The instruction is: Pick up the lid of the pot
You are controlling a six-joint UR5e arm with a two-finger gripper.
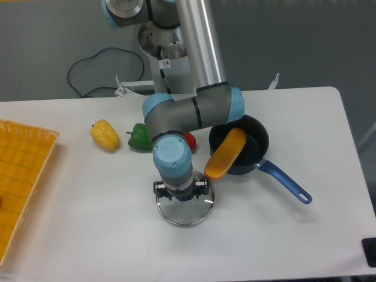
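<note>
The gripper (183,190) points down over the pot lid (187,215), in the middle of the table. Its two dark fingers stand apart, one to the left and one to the right of the lid's dark knob (185,197). The glass lid with its metal rim lies flat, its upper part hidden behind the blue-grey arm end. Whether either finger touches the knob cannot be made out.
A black pan (256,136) with a blue handle (285,181) stands right of the arm, an orange object (226,154) leaning over its edge. Behind are a yellow pepper (105,136), green pepper (139,138) and red item (190,140). A yellow crate (26,176) stands left.
</note>
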